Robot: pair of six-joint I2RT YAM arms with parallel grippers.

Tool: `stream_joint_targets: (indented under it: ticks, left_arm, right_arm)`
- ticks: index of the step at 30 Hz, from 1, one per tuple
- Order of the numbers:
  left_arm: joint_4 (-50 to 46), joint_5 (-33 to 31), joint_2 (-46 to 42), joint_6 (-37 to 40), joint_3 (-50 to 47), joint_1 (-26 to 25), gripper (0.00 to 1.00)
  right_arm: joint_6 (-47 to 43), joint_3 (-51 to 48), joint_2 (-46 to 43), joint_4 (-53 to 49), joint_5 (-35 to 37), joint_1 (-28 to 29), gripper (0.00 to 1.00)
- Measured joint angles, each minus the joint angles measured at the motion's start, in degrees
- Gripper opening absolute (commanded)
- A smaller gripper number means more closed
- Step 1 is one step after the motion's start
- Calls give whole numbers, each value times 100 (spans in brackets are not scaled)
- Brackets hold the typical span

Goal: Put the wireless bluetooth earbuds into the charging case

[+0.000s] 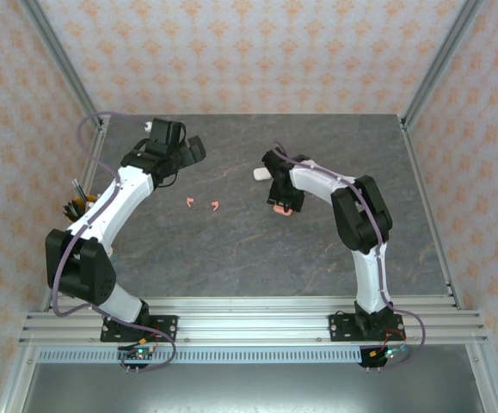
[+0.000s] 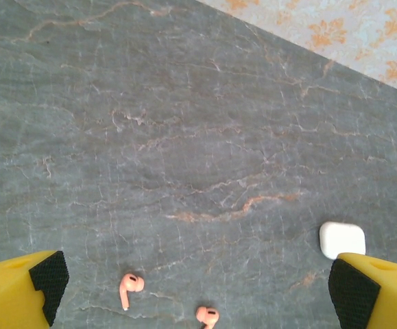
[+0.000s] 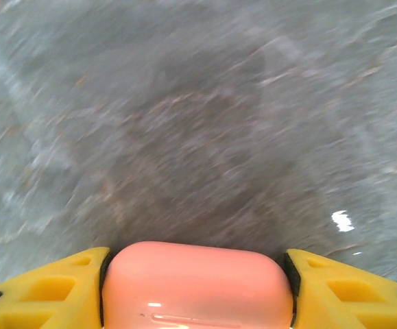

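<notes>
A salmon-pink charging case [image 3: 198,295] sits between my right gripper's [image 3: 197,274] yellow fingers [image 3: 61,288], and the black pads press against both of its ends. In the top view this gripper [image 1: 283,205] hangs right of the table's middle with the pink case [image 1: 281,210] under it. Two pink earbuds [image 1: 190,202] [image 1: 215,205] lie loose to its left. My left gripper [image 1: 190,151] hovers wide open beyond them. Its wrist view has the earbuds [image 2: 130,286] [image 2: 208,316] lying between the spread fingers of the left gripper [image 2: 199,282]. A closed white case [image 2: 342,239] [image 1: 261,174] lies near the right finger.
A holder of pens [image 1: 76,206] stands at the table's left edge, beside my left arm. Aluminium posts [image 1: 427,64] and patterned walls enclose the grey stone-look table [image 1: 231,258]. The rail [image 1: 249,320] carrying both arm bases runs along the near edge.
</notes>
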Motion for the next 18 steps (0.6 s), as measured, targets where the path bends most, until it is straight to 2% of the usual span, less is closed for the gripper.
stream_joint_targets:
  ticks: [4, 8, 18]
  left_arm:
    - [22, 125, -286, -37, -269, 0, 100]
    - [61, 201, -485, -39, -426, 0, 100]
    - [107, 317, -529, -142, -531, 0, 100]
  right_arm:
    - [-404, 107, 55, -24, -181, 435, 56]
    - [-719, 264, 160, -72, -308, 859, 68]
    - [-944, 282, 177, -111, -393, 1027, 72]
